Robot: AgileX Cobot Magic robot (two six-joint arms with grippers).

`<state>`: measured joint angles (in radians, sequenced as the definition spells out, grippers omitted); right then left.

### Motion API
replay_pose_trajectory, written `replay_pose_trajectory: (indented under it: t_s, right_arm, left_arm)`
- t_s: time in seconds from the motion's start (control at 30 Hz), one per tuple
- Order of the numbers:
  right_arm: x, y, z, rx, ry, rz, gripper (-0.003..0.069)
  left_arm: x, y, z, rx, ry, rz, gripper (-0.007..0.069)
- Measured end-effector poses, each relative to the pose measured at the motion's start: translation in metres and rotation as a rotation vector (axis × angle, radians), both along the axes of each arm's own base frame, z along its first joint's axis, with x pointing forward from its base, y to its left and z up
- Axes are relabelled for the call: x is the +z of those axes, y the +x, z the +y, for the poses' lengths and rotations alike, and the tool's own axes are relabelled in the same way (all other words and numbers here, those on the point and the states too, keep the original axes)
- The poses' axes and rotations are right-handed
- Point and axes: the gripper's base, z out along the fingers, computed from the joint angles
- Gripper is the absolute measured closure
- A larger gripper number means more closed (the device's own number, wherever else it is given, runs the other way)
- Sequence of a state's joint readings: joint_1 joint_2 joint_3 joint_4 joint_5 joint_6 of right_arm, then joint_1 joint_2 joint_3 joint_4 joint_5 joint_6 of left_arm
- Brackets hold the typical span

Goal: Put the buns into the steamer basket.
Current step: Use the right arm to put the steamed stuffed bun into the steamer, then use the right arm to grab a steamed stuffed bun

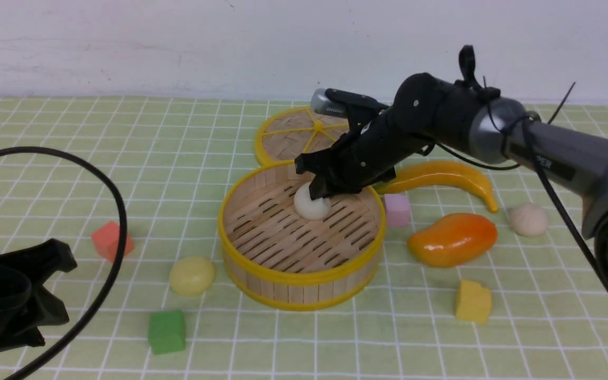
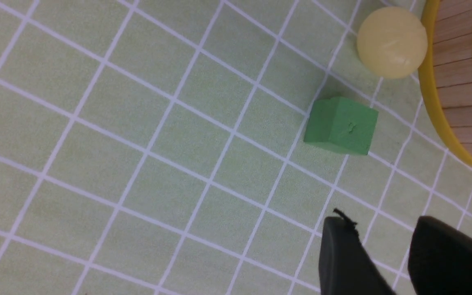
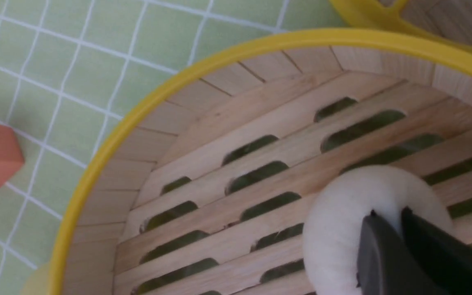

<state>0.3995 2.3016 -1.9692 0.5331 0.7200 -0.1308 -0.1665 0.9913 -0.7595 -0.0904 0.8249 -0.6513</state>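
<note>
We are pinching the white bun (image 1: 312, 205) on the basket (image 1: 304, 289) floor, our right gripper (image 1: 318, 193) nearly closed on it. Our left gripper (image 2: 379, 224) is hanging spread, empty. The yellow bun (image 1: 192, 275) and beige bun (image 1: 529, 219) are lying outside.

Setting: a robot manipulation test bench in a laboratory-type room.

Indicators:
- There are two black robot arms, left (image 1: 8, 301) and right (image 1: 547, 153). An exposed cable (image 1: 40, 150) loops over the counter (image 1: 72, 132).
- A green grid-printed cloth covers the counter up to its far edge, where it meets a bare white wall (image 1: 177, 42).
- The objects are mock items: a glossy mango (image 1: 453, 239), a banana (image 1: 441, 177), coloured foam cubes (image 1: 167, 331), and a steamer basket (image 1: 293, 290) containing a white bun (image 1: 309, 208).
</note>
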Motion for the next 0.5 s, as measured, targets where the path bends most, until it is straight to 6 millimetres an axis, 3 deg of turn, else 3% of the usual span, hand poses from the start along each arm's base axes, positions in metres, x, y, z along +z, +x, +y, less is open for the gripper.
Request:
replay_pose_trajectory:
  t_s: [0.1,0.2,0.27,0.33,0.5]
  right_arm:
    - [0.002,0.0,0.0,0.0,0.002,-0.005,0.057]
    - [0.001,-0.001,0.0,0.012,-0.003,0.013,0.0433]
    - [0.002,-0.002,0.0,0.02,-0.012,0.018,0.0389]
    - [0.009,-0.006,-0.002,0.036,-0.028,0.018,0.0278]
    - [0.034,-0.013,-0.006,0.052,-0.027,-0.006,0.0155]
  left_arm:
    - [0.0,0.0,0.0,0.0,0.002,0.0,0.0386]
    - [0.0,0.0,0.0,0.0,0.003,-0.001,0.0386]
    - [0.0,0.0,0.0,0.0,0.003,-0.001,0.0386]
    - [0.0,0.0,0.0,0.0,0.003,-0.004,0.0386]
    - [0.002,0.002,0.0,0.002,-0.001,-0.031,0.0386]
